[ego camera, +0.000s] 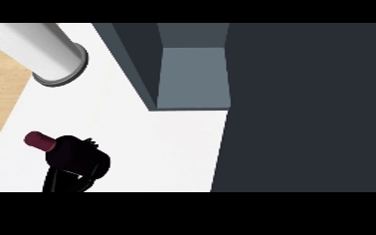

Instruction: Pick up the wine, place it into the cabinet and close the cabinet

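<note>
The left hand (77,172) sits low at the view's left, its fingers (92,143) curled round the dark body of the wine bottle (62,149). The bottle's red cap (40,140) pokes out above and to the left of them, so it looks tilted rather than upright. The right hand does not show.

The open cabinet (192,77) lies well apart from the fingers, up and to their right across bare white tabletop (147,144). Its grey inside faces this way. The broad dark panel (301,104) further right is probably the door, though I cannot tell for sure.

The step in hand seems to be the carry. To do it well, bring the bottle upright before travelling, then steer for the middle of the opening and keep off the dark wall on its near-left side. A pale grey cylinder (51,55) stands beyond the fingers, so pass to its right. Let go only once the base rests inside, then go for the door
</note>
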You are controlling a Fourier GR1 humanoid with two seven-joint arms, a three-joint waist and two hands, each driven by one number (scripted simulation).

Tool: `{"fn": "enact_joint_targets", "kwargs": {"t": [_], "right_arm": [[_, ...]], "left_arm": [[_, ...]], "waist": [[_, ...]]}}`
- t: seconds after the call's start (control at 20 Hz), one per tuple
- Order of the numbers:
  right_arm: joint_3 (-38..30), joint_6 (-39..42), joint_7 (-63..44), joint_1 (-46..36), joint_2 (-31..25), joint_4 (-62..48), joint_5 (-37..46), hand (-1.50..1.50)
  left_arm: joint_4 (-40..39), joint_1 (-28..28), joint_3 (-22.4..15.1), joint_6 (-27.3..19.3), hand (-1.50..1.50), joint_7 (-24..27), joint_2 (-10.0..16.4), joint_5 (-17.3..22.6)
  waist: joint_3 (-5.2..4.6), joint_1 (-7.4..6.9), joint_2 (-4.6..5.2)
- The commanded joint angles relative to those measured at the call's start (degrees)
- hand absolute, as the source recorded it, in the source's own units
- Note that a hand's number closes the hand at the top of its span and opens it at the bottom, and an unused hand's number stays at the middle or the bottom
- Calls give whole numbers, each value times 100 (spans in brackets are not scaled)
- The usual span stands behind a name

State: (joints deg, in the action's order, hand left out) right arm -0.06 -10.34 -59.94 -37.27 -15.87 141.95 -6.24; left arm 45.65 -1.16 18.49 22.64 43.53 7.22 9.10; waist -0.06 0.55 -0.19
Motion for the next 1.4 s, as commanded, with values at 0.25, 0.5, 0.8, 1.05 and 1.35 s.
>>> {"fn": "enact_joint_targets", "kwargs": {"t": [0.25, 0.5, 0.8, 1.05, 1.35], "right_arm": [[-253, -1, -407, 333, -58, 688, -550, -150], [77, -162, -468, 384, 65, 877, -285, -150], [33, -126, -353, 246, 7, 533, -240, -150], [-96, -56, -468, 344, -91, 721, -402, -150], [-207, 10, -334, 553, -45, 763, -559, -150]], "left_arm": [[412, 257, -629, -419, 150, 1313, 119, -932], [453, -451, -955, -1304, 150, 624, -526, -1155], [468, -1144, -1396, -1865, 150, 151, -712, -807], [1921, -697, -1723, -1906, 150, -208, -719, -786], [2893, -744, -2621, -2210, 150, -1220, -721, -210]], "waist": [[8, -8, -15], [7, 26, -12], [3, 1, -2], [11, -48, -30], [10, -12, -19]]}}
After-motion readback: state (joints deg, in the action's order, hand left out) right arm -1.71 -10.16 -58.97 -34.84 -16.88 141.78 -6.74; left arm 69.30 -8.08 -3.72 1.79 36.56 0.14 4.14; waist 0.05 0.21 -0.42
